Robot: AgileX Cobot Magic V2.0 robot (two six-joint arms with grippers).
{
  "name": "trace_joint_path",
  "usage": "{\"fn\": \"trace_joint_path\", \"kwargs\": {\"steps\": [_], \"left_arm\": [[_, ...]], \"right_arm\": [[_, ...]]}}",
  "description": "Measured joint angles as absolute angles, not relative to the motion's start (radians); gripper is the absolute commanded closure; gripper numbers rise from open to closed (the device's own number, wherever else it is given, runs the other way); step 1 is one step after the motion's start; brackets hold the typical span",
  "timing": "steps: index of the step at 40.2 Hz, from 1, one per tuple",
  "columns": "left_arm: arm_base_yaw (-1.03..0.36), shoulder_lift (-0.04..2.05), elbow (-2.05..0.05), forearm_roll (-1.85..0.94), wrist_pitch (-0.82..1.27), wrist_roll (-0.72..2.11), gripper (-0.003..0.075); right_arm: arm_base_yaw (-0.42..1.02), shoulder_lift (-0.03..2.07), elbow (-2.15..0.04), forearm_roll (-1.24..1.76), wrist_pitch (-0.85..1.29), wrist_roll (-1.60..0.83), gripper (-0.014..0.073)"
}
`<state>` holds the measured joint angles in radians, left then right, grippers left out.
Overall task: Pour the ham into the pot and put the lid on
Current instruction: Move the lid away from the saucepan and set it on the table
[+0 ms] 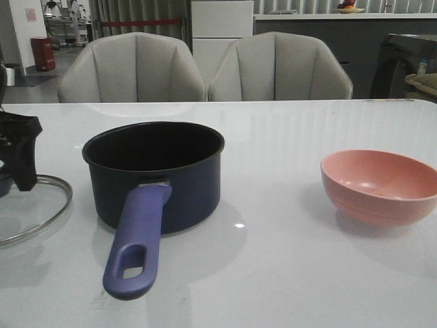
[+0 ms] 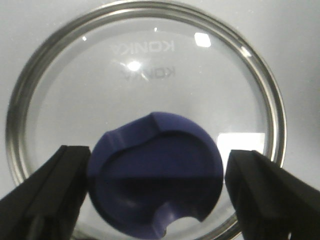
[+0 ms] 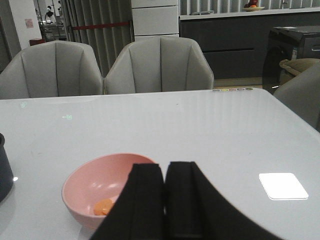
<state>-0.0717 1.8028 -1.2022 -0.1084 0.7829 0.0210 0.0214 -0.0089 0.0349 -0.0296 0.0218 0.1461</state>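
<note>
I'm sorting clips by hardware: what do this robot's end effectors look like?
Both are matte black. The left end effector has two wedge-shaped fingers tapering toward the tips; the right end effector has two flat, blunt-tipped fingers. No cables or markings show.

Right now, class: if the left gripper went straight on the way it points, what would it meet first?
The lid's knob: the left gripper hangs open, a finger on each side. The glass lid lies below.
</note>
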Motion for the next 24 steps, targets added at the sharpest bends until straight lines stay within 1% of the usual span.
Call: {"fn": "trace_joint_path", "kwargs": {"steps": [13, 24], "left_arm": [[-0.072, 1.618, -1.195, -0.108, 0.785, 0.026, 0.0155], [-0.086, 1.362, -1.036, -0.108, 0.744, 0.034, 0.0155]], "right_arm": [[0.021, -0.009, 0.035, -0.03, 0.022, 0.146, 0.0452], [0.021, -0.009, 0.035, -0.03, 0.022, 0.146, 0.0452]]}}
